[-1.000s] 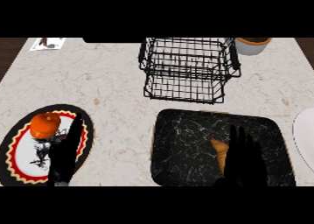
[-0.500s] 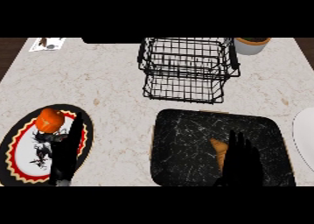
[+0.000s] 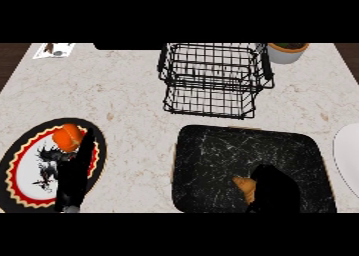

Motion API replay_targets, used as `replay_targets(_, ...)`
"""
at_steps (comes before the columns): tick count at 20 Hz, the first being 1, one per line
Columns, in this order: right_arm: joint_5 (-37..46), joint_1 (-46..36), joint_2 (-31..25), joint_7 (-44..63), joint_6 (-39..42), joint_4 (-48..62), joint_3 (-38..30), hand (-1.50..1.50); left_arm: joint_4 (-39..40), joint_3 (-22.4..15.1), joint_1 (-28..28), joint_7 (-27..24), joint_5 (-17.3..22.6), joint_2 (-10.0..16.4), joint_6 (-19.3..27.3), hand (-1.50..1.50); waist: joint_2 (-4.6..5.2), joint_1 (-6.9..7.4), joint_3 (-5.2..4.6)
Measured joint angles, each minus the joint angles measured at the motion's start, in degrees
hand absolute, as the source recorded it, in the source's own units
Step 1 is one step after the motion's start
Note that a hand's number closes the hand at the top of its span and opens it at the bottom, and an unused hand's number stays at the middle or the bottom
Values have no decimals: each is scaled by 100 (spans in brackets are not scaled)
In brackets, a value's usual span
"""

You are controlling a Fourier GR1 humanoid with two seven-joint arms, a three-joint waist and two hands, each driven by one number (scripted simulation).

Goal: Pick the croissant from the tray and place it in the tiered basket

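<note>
The croissant (image 3: 244, 186) lies on the black marbled tray (image 3: 226, 155), near its front edge. My right hand (image 3: 278, 192) comes in from the lower edge and covers the croissant's right part, fingers curled round it; only its brown left end shows. The black wire tiered basket (image 3: 215, 80) stands beyond the tray, at the counter's back. My left hand (image 3: 75, 172) rests open with straight fingers over a patterned plate at the left.
The red, white and black plate (image 3: 23, 172) carries an orange fruit (image 3: 67, 135) by my left fingertips. A white plate (image 3: 353, 160) sits at the right edge. A small pot (image 3: 287, 51) stands behind the basket's right side, and a card (image 3: 55, 49) lies far left.
My right hand's fingers, stretched out over the tray before, have curled down over the croissant and now hide more of it. My left hand has stayed over the plate.
</note>
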Motion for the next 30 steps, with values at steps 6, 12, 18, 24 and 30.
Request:
replay_targets(6,281,-68,-126,-337,-39,104,84,150,8,51,64,-68,-120,-84,-87,0,-23,8,-14)
replay_targets(12,-394,-651,-852,-1792,268,438,-303,150,-69,74,49,65,-127,-88,-155,0,13,56,8)
replay_targets(18,-1550,-1172,-1807,-3892,328,753,-1150,150,-35,121,4,59,-161,-156,-115,0,45,46,33)
replay_targets(24,-2857,-1570,-1918,-4351,582,217,-2378,150,-120,181,142,53,-163,-99,-164,0,21,-31,32)
replay_targets(30,-4093,-2165,-2016,-4009,981,-753,-3553,150,-58,222,163,-16,-172,-160,-171,0,0,-85,31)
